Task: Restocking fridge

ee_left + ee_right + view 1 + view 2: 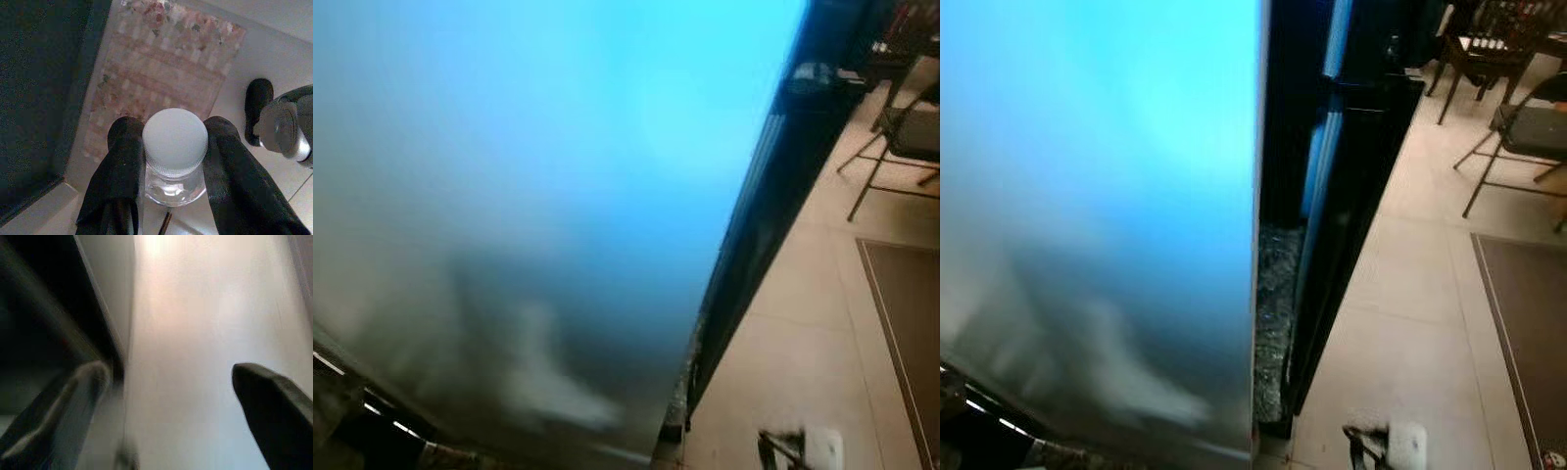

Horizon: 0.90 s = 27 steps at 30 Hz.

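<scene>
White-capped bottle (175, 155) sits clamped between left pincer (171, 161) fingers (117, 171).

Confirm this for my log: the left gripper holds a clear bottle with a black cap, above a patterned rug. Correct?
Not quite. The cap is white, as the left wrist view shows. The left gripper does hold the clear bottle, above the patterned rug.

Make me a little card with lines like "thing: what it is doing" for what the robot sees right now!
fridge door: big shiny panel, very close to the head camera, blue glare on it
left gripper: shut on a clear bottle
bottle: white screw cap, held between the two black fingers
rug: patterned, on the floor below the bottle
right gripper: open, holding nothing, pale floor beyond
chairs: standing on the tile floor to the right
</scene>
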{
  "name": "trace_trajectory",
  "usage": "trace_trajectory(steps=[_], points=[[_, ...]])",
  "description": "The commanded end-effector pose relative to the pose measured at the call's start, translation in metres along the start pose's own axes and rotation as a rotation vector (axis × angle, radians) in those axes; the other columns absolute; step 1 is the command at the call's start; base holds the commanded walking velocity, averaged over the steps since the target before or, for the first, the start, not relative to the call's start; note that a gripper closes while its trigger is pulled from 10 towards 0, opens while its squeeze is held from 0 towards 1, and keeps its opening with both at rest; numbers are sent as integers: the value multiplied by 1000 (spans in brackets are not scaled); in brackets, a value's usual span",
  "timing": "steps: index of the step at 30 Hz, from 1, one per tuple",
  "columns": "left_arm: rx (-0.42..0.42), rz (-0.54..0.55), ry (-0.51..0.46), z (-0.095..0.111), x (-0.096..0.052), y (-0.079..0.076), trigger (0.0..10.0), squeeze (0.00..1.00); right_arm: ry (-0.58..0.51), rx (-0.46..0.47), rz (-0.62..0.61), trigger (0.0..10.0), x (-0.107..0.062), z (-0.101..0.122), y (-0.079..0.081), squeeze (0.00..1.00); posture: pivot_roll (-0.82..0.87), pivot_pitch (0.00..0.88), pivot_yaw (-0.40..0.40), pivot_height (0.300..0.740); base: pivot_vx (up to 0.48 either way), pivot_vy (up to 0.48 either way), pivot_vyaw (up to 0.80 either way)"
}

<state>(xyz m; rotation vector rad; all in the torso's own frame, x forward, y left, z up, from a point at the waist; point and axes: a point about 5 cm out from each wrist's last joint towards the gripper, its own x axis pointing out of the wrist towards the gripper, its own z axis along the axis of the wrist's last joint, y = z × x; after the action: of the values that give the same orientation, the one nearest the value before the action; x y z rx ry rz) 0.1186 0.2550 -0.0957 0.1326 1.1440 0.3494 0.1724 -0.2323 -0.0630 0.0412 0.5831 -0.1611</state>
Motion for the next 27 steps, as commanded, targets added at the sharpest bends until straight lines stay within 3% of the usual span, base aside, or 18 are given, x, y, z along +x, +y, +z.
trace_trajectory(steps=[1,3,5,7,11,13,19,23,27], points=[[5,-1,18,-5,0,1,10000,0,-391,-138,111,10000,16,80,24,0,-68,0,10,740,0,0,0],[2,1,19,-5,0,0,10000,0,-483,-191,162,10000,10,97,35,0,-62,0,5,740,0,0,0],[-4,4,20,-6,-1,1,10000,0,-512,-167,197,10000,5,102,41,0,-53,0,-7,740,0,0,0],[-18,11,25,-7,-1,3,10000,0,-505,-155,289,10000,-1,100,51,0,-44,0,-15,740,0,0,0],[-25,16,32,-10,-1,8,10000,0,-503,-170,366,10000,-11,96,56,0,-43,0,-23,740,0,0,0],[-24,24,45,-15,-1,15,10000,0,-487,-152,485,10000,-28,94,60,0,-52,0,-27,740,0,0,0],[-22,31,65,-25,-3,20,10000,0,-469,-151,573,10000,-54,97,66,0,-54,0,-36,740,0,0,0],[-18,30,66,-27,-3,19,10000,0,-492,-164,553,10000,-54,102,65,0,-59,0,-37,740,0,0,0],[-17,26,63,-27,-3,16,10000,0,-543,-171,392,10000,-47,122,59,0,-41,0,-47,740,0,0,0]])
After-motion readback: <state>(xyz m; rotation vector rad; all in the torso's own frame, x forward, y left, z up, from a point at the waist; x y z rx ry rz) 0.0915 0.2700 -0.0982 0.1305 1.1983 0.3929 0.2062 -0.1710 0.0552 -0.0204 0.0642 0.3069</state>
